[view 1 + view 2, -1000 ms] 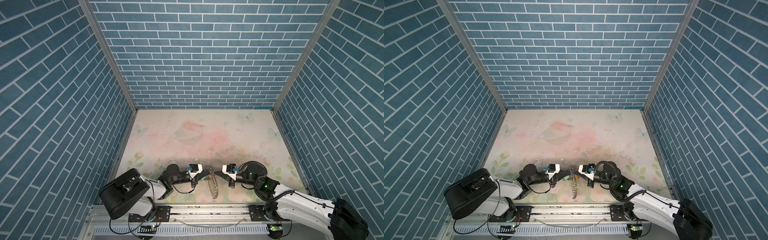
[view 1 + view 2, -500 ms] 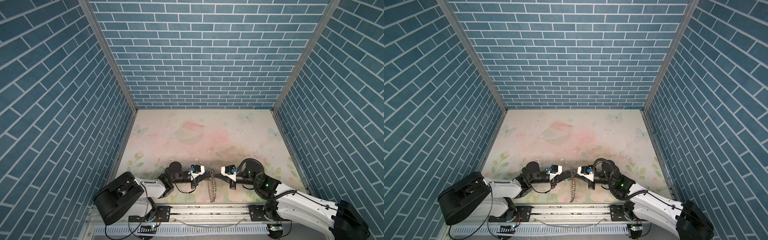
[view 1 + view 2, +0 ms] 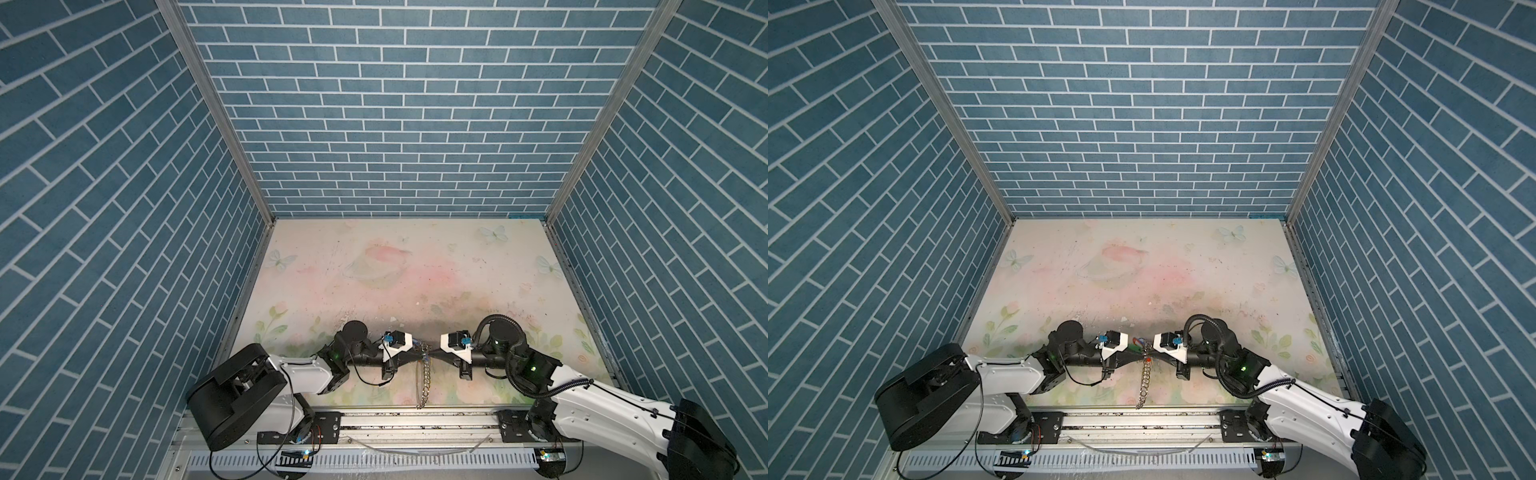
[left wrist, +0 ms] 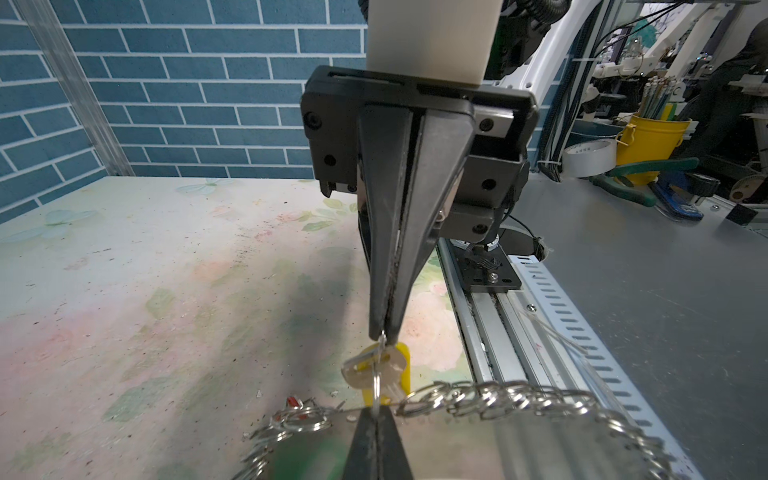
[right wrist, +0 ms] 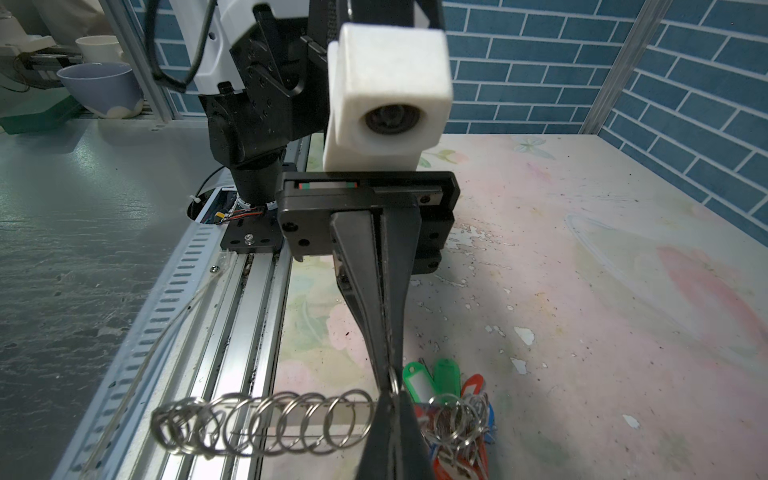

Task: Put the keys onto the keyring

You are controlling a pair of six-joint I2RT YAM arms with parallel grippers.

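Tips of left gripper (image 4: 376, 413) and right gripper (image 4: 384, 328) meet low over the desk (image 4: 124, 270) near its front edge. Both are clamped on one wire ring (image 4: 377, 384) of the keyring (image 4: 498, 444). Yellow-tagged key (image 4: 390, 365) hangs between the tips and looks threaded on that ring.

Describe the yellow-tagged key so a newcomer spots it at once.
At the middle of the table's front edge, the left gripper and right gripper meet tip to tip, both pinching one wire ring. The yellow-tagged key hangs on that ring, beside the keyring. Its tag is the only yellow one; the neighbouring tags are green, red and blue.
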